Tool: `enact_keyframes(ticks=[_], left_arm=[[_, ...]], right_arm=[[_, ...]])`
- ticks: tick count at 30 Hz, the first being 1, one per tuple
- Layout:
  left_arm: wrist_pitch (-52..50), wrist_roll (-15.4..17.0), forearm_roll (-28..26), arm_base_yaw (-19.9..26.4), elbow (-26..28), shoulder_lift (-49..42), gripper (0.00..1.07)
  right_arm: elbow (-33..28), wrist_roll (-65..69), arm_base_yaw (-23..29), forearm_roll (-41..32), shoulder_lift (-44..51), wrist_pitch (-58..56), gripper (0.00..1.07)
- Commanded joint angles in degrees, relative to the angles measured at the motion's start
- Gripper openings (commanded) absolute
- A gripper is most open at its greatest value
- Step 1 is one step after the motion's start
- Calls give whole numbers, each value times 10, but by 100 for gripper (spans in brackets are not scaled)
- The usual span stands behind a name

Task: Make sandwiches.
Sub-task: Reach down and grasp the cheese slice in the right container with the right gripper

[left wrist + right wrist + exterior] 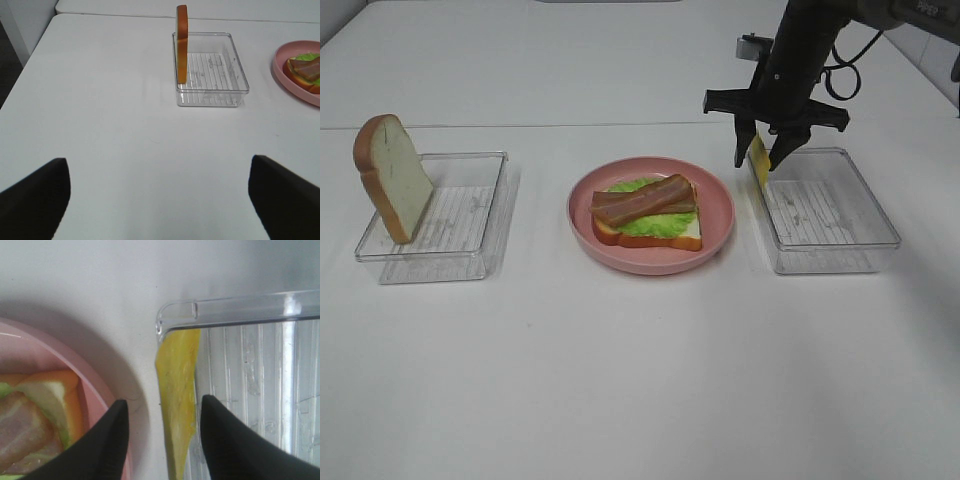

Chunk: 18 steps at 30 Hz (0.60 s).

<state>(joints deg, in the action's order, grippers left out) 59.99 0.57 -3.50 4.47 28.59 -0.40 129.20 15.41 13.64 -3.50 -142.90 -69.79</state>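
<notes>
The open sandwich stack [645, 210] lies on the pink plate [718, 195]: a bread slice, a green lettuce leaf, and brown bacon strips on top. A second bread slice [395, 178] stands on edge at the left side of the left clear tray [470, 215]; the left wrist view shows it edge-on [182, 45]. The yellow cheese square [177, 390] stands on edge against the plate-side wall of the right tray [830, 210]. My right gripper [760, 163] is open, with one finger on each side of the cheese. My left gripper [160, 200] is open and empty, high over bare table.
The plate stands between the two clear trays in a row across the white table. The plate's rim [55, 347] lies close beside the right tray's corner [175, 310]. The left tray [212, 70] holds only the bread slice.
</notes>
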Motion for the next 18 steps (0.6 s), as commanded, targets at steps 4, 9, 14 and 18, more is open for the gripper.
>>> enact_keyframes(ticks=[4, 9, 14, 18], left_arm=[[-8, -1, -1, 2, 0, -9, 88], [-8, -1, -1, 2, 0, -9, 88], [-8, -1, -1, 2, 0, -9, 88], [-8, -1, -1, 2, 0, -9, 88]], right_arm=[[0, 3, -1, -1, -1, -34, 43], [0, 2, -1, -1, -1, -34, 42], [0, 3, -1, 6, -1, -34, 27], [0, 3, -1, 10, -1, -34, 4]])
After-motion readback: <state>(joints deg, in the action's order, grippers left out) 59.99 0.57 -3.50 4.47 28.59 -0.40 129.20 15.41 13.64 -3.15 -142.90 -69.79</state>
